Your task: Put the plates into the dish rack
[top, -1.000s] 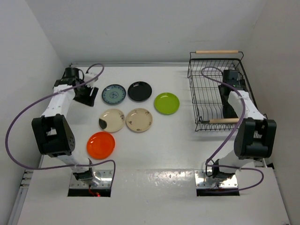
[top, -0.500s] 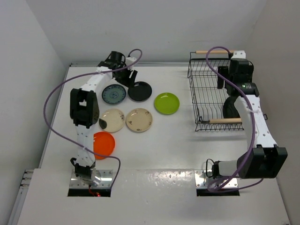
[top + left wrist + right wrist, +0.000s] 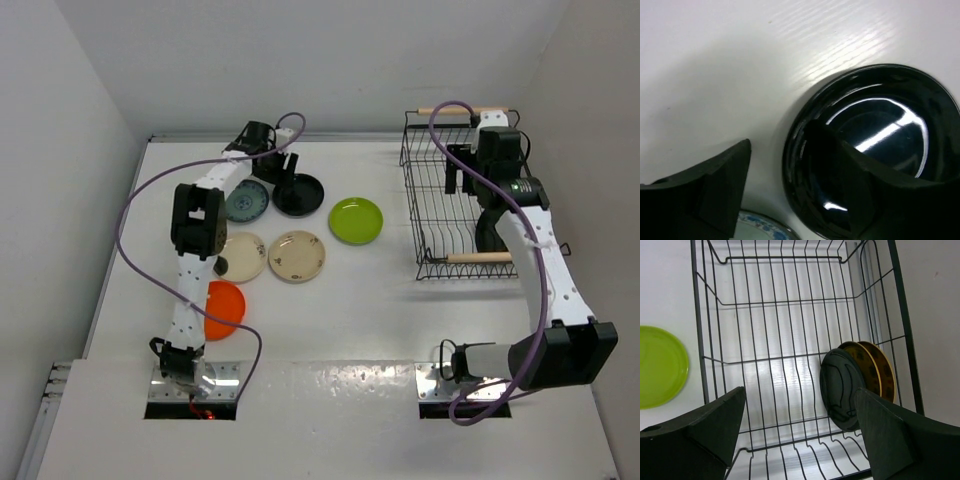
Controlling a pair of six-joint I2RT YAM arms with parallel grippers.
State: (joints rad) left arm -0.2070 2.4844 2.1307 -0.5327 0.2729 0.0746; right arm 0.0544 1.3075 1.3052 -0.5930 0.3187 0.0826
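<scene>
Table (image 3: 380, 320): white, with both arm bases at the near edge.

Dish rack (image 3: 478, 258): far right, long axis running away from us. Three plates stand on edge in its near right part: a black one (image 3: 840, 387) and two brown-and-yellow ones (image 3: 875, 370) leaning behind it.

Six plates lie flat on the left half, well apart from the rack: black plate (image 3: 310, 197), teal plate (image 3: 248, 203), lime green plate (image 3: 356, 220), two cream plates (image 3: 297, 256) and an orange-red plate (image 3: 222, 308).

Left gripper (image 3: 777, 145): reached to the far side, jaws spread and holding nothing. They straddle the black plate's left rim. One finger (image 3: 835, 165) is over the bowl, the other over bare table beside the teal plate. We judge a closing pinch would take that rim. Being round, the plate offers no preferred axis.

Right gripper (image 3: 797, 410): hangs over the rack, jaws wide, empty. It is the arm nearer the rack, and the left arm is nearer the loose plates.
</scene>
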